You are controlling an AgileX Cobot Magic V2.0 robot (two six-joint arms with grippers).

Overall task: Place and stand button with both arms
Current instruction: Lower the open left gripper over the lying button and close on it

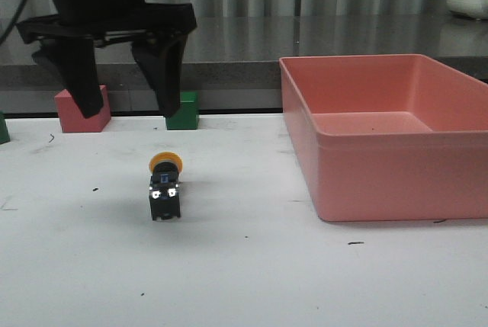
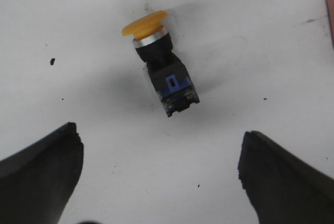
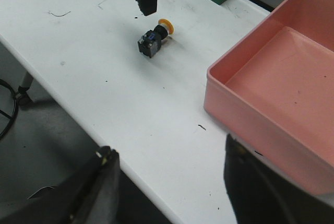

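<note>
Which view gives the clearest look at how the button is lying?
The left wrist view: the button is seen from above, on its side, yellow cap, silver collar and blue mark all sharp. The front view shows it end-on and small, below the open left gripper. The right wrist view shows it small and distant.

the button (image 2: 159, 62) had a matt yellow plastic cap, a shiny metal collar and a dull black plastic body. the table (image 1: 305, 266) was smooth, matt white, scuffed with dark marks. the bin (image 1: 396, 136), at 3 o'clock, looked like smooth, faintly glossy pink plastic.
</note>
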